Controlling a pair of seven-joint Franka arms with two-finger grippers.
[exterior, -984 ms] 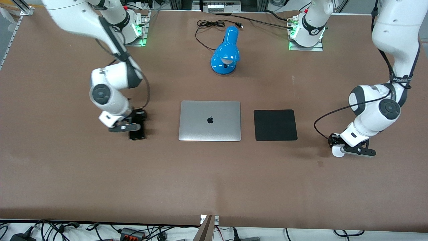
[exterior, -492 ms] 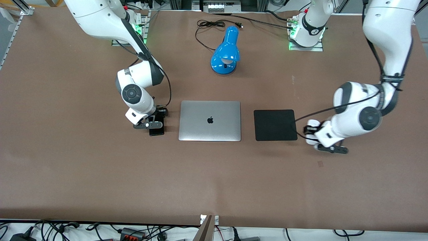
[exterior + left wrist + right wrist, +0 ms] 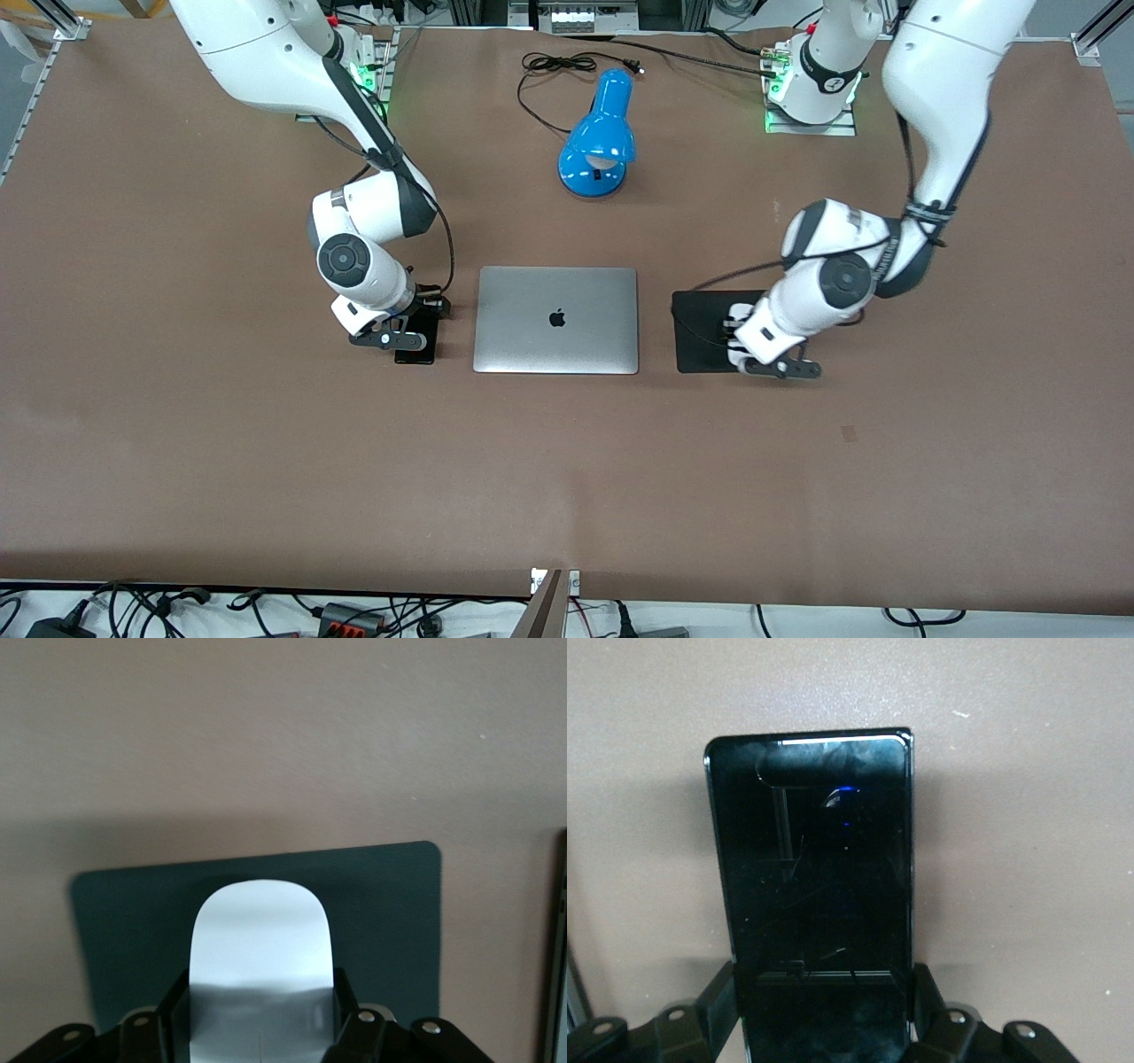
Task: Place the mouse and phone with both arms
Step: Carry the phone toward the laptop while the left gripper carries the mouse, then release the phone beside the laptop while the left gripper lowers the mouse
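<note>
With the left gripper (image 3: 261, 1036) pinching the mouse (image 3: 262, 966) over the pad (image 3: 390, 921) beside the laptop (image 3: 556, 319), and the right gripper (image 3: 824, 1028) pinching the phone (image 3: 815, 877) just beside the laptop, an early release could drop either

Two arms with two grippers, the left gripper (image 3: 742, 347) and the right gripper (image 3: 416, 330). One mouse (image 3: 261, 970), one phone (image 3: 815, 877), one laptop (image 3: 556, 319), one black pad (image 3: 700, 337), one blue lamp (image 3: 598, 137) on one tabletop (image 3: 567, 478).

brown table (image 3: 266, 478), blue lamp (image 3: 599, 137) with black cord (image 3: 545, 75), closed silver laptop (image 3: 556, 320), black pad (image 3: 700, 332)
</note>
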